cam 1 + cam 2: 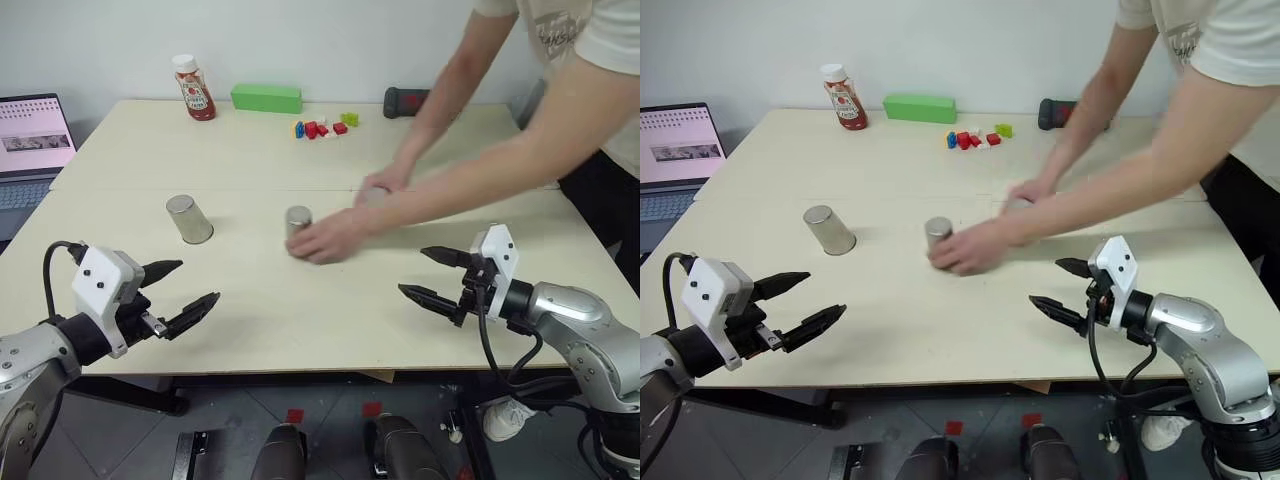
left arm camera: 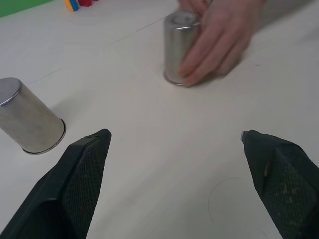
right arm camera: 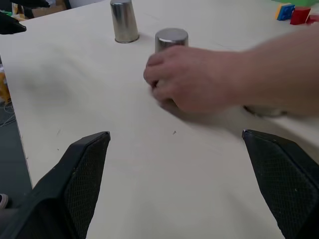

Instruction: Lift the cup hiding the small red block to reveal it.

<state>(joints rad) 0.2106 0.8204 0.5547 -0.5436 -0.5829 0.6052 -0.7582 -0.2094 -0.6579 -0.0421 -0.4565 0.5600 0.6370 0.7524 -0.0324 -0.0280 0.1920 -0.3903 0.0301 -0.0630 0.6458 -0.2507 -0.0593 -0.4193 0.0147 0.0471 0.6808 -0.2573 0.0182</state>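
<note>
pale wood table (image 1: 250, 160) fills our view, against a plain light wall, with an open laptop (image 1: 30, 140) at its nine o'clock edge. three silvery metal cups stand upside down on it, so we cannot see what any covers, and we cannot tell which is the cup of the task. one cup (image 1: 189, 219) stands alone toward ten o'clock of the table's centre. a second cup (image 1: 298, 221) sits near the centre, with a person's hand (image 1: 328, 238) wrapped around it. a third (image 1: 1017, 205) is mostly hidden under the person's other hand (image 1: 382, 183), toward two o'clock. at the far edge, around twelve o'clock, we see a ketchup bottle (image 1: 194, 88), a long green block (image 1: 266, 98) and a cluster of small coloured bricks (image 1: 320, 127). our left gripper (image 1: 184, 292) and right gripper (image 1: 432, 275) hover low over the near edge, both spread wide and holding nothing.
</note>
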